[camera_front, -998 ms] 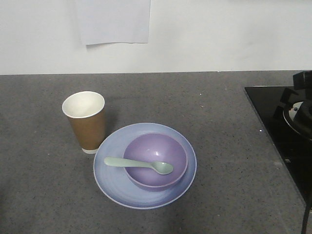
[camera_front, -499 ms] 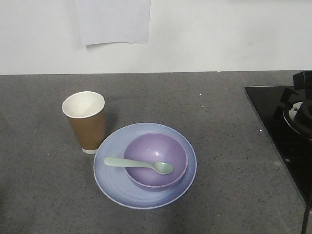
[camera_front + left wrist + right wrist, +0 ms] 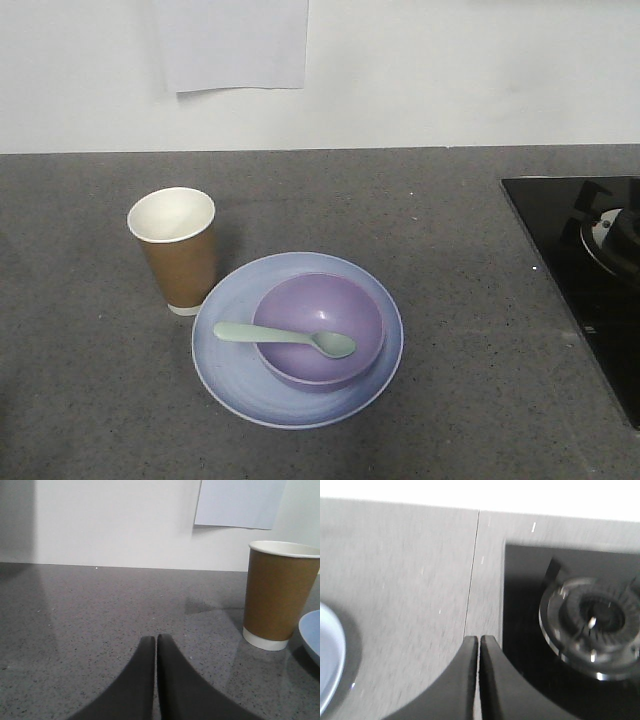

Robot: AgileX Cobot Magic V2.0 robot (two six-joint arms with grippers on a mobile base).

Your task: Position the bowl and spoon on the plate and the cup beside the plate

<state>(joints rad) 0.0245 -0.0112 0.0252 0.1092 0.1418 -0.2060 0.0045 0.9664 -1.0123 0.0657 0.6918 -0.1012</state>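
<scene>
both grippers, left (image 3: 156,639) and right (image 3: 479,640), are pressed closed and empty. bowl (image 3: 318,328) and spoon (image 3: 285,338) sit on plate (image 3: 230,380), cup (image 3: 178,250) touching plate's left; arrangement looks complete, nothing left but retreat.

Paper cup (image 3: 177,250); smooth bowl (image 3: 318,328); speckled matt countertop (image 3: 450,250).

Left gripper (image 3: 156,639): jaws closed, the two dark fingers pressed together tip to tip, holding nothing, tips pointing toward 12 o'clock in the left wrist view. Right gripper (image 3: 479,640): jaws likewise closed, only a thin seam between the fingers, empty, tips toward 12 o'clock. Neither arm appears in the front-facing view.
</scene>
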